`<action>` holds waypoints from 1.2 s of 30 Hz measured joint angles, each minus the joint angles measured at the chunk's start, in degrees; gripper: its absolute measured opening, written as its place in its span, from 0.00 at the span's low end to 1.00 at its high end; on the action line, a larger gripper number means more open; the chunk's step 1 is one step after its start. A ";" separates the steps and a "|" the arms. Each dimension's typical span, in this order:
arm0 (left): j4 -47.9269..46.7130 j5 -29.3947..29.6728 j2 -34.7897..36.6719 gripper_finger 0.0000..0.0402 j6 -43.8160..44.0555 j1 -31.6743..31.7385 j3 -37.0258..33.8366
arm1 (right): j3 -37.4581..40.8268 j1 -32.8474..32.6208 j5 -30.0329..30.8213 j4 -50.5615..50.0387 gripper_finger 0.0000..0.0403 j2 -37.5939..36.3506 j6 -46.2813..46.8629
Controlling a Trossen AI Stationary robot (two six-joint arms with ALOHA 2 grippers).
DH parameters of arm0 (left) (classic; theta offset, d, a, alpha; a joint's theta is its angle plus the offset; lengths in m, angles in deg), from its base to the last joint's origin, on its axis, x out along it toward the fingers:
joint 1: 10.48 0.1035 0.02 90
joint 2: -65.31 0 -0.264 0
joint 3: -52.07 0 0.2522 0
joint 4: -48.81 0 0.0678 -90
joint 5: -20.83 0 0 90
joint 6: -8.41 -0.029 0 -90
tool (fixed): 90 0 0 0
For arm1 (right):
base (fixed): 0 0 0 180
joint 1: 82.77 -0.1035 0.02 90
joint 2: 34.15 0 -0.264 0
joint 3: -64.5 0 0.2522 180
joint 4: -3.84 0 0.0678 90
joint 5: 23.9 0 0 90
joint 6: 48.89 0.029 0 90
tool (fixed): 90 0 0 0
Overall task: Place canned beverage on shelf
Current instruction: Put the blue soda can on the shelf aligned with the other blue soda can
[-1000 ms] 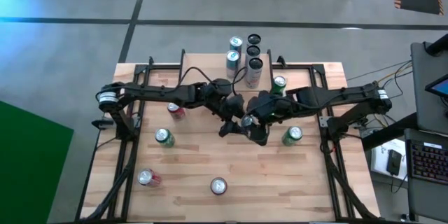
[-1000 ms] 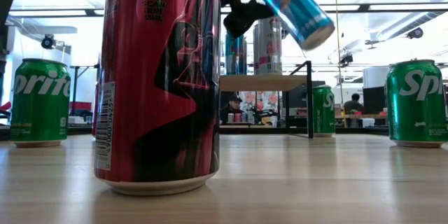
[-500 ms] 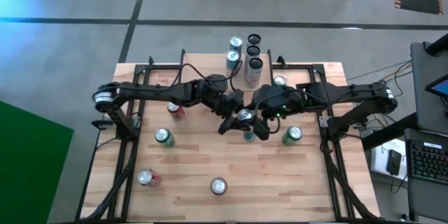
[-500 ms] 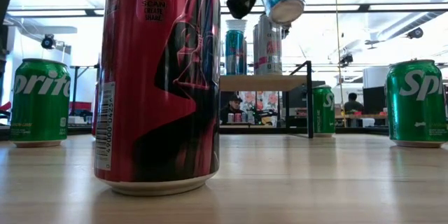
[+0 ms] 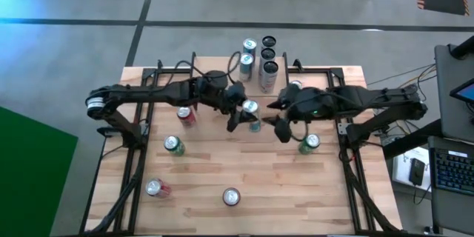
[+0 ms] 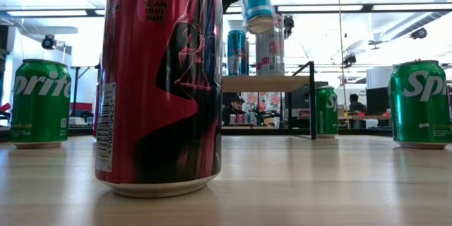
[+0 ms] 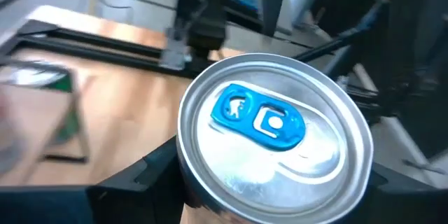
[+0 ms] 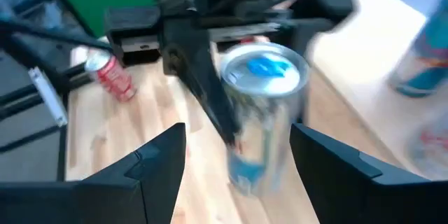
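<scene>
Handed over since the earlier frame, the blue-tabbed can (image 5: 250, 108) now sits pinched in the left gripper's (image 5: 243, 112) fingers, upright above the counter (image 5: 200, 185) just before the shelf (image 6: 265, 83). Right gripper (image 5: 280, 121) has backed off, fingers spread; the can's top is cut off in the low view.

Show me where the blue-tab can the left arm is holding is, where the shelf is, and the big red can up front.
Blue-tab can (image 7: 269, 122): left wrist view, on its silver lid.
Shelf (image 6: 265, 83): low view, front edge of its wooden top.
Red can (image 6: 161, 78): low view, middle of its side.
</scene>
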 joint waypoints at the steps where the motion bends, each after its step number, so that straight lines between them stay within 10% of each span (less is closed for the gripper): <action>1: -0.28 0.44 0.93 0.56 -0.05 0.52 -0.74 | 0.00 -0.37 1.19 -0.40 0.61 -0.69 0.18; 16: 4.04 4.07 16.35 0.57 0.01 9.20 -16.30 | 8.06 -7.41 12.16 0.99 0.61 -2.59 10.97; 30: 2.60 8.83 28.04 0.57 -4.20 10.14 -27.09 | 29.93 -14.84 13.98 34.52 0.59 -7.83 15.44; 36: 20.21 8.46 32.07 0.57 2.79 10.05 -40.49 | 25.31 -15.11 18.82 21.16 0.58 -7.70 16.21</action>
